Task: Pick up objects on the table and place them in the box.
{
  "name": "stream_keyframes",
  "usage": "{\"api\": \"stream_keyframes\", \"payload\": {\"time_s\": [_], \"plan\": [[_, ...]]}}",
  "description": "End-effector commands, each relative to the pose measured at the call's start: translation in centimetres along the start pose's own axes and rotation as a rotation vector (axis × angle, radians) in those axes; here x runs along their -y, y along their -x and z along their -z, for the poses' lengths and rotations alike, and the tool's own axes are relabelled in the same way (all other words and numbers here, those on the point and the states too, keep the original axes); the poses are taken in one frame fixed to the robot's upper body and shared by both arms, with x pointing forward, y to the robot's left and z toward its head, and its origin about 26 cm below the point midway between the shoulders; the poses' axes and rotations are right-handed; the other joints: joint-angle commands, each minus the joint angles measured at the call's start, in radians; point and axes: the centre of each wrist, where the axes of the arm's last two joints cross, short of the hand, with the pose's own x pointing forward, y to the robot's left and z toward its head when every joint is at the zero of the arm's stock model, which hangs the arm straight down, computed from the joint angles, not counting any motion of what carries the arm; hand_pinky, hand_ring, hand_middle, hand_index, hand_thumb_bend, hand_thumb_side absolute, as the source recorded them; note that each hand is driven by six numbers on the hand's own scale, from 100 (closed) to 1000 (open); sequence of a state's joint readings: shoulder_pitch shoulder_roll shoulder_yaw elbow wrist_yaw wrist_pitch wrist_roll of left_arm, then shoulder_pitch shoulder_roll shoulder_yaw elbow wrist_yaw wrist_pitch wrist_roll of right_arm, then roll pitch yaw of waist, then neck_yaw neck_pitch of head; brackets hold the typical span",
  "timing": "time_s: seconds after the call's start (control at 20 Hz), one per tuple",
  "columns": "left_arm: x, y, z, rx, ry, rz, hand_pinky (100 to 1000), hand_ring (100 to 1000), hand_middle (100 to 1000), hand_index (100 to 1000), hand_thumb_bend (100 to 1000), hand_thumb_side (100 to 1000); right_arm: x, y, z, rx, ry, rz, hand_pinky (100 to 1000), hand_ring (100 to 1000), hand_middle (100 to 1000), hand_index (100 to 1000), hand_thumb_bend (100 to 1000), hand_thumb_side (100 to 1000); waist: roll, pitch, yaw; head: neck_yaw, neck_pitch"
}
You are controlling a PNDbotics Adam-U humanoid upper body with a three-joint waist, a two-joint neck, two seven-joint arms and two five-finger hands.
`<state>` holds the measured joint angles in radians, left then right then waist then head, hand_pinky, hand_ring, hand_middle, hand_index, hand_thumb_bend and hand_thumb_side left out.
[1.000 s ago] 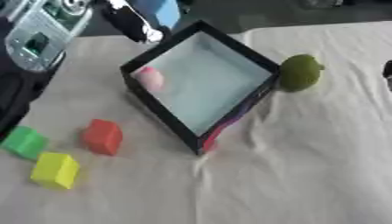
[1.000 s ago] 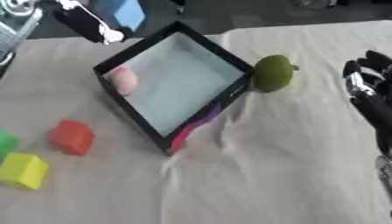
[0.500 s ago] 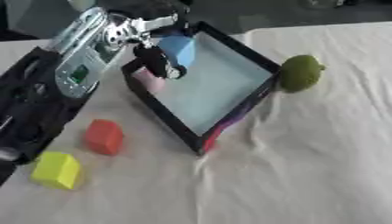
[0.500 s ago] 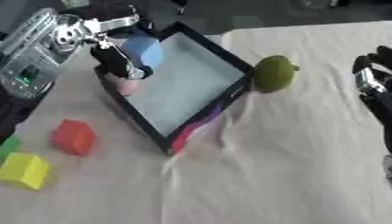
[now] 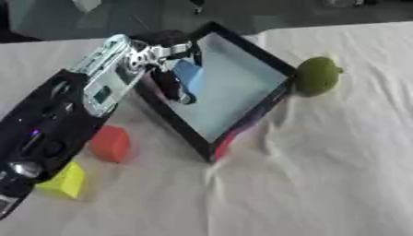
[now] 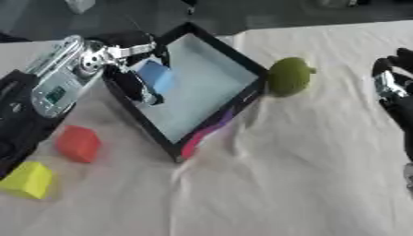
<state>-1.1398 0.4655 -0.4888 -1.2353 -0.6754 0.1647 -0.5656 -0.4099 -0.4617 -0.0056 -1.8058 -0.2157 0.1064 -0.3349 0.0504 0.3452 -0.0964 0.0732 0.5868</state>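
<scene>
Still, with the left hand point(image 5: 165, 69) over the black box point(image 5: 278, 73), fingers curled round the blue block point(image 5: 188, 76) above the inside, past its left wall, a release too near that wall could tip it onto the desk point(image 5: 322, 175).

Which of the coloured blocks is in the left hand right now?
The blue block, held by the left hand over the box. The red block and yellow block lie untouched on the cloth.

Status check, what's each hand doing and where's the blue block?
Left hand holds blue block over the box. Right hand idle at right edge. Nothing blocking.
</scene>
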Motion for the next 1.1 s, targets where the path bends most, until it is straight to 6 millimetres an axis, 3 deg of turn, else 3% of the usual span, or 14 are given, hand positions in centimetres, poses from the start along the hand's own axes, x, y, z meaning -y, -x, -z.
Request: {"api": "stream_keyframes", "payload": {"time_s": [0.05, 0.1, 0.25, 0.45, 0.5, 0.6, 0.7, 0.9, 1.1], "plan": [[-0.7, 0.5, -0.2, 0.000, -0.014, 0.006, 884, 888, 827, 894, 538, 184, 0.1, -0.9, 0.4, 0.030, -0.004, -0.001, 877, 802, 813, 877, 238, 414, 0.008, -0.042, -0.001, 0.001, 0.001], [-0.7, 0.6, -0.2, 0.004, -0.011, 0.004, 885, 889, 830, 904, 552, 220, 0.1, -0.9, 0.3, 0.028, -0.005, -0.001, 877, 802, 813, 877, 238, 414, 0.008, -0.042, 0.000, 0.001, 0.002], [-1.4, 0.9, -0.6, 0.012, -0.042, -0.007, 896, 905, 853, 981, 701, 472, 0.2, -0.8, 0.3, 0.026, -0.005, -0.005, 877, 801, 813, 877, 237, 414, 0.007, -0.043, 0.003, -0.002, 0.004], [-3.3, 1.1, -2.2, 0.031, -0.151, -0.040, 892, 901, 832, 946, 677, 473, 0.4, -0.8, 0.3, 0.028, 0.002, -0.008, 877, 800, 813, 877, 236, 414, 0.004, -0.047, 0.011, -0.011, 0.008], [-3.9, 1.2, -2.9, 0.043, -0.188, -0.046, 881, 891, 816, 911, 632, 399, 0.5, -0.8, 0.3, 0.028, 0.005, -0.010, 877, 800, 812, 877, 236, 413, 0.004, -0.049, 0.013, -0.016, 0.011], [-5.1, 1.8, -4.4, 0.071, -0.253, -0.038, 873, 883, 806, 879, 593, 334, 0.8, -0.8, 0.2, 0.028, 0.013, -0.017, 877, 800, 812, 877, 237, 411, 0.004, -0.053, 0.021, -0.033, 0.016], [-5.8, 2.6, -6.3, 0.098, -0.288, -0.019, 876, 884, 808, 874, 576, 311, 1.1, -0.7, 0.1, 0.026, 0.022, -0.029, 877, 799, 812, 877, 237, 411, 0.006, -0.057, 0.033, -0.060, 0.024], [-6.1, 4.5, -9.9, 0.125, -0.272, 0.014, 888, 897, 819, 885, 587, 291, 1.9, -0.5, -0.1, 0.017, 0.043, -0.054, 877, 800, 812, 877, 238, 411, 0.008, -0.066, 0.059, -0.117, 0.039], [-6.1, 6.0, -13.7, 0.115, -0.234, 0.029, 894, 906, 826, 893, 601, 328, 2.4, -0.2, -0.2, 0.009, 0.058, -0.066, 877, 800, 813, 877, 237, 409, 0.005, -0.073, 0.080, -0.135, 0.052]]}}
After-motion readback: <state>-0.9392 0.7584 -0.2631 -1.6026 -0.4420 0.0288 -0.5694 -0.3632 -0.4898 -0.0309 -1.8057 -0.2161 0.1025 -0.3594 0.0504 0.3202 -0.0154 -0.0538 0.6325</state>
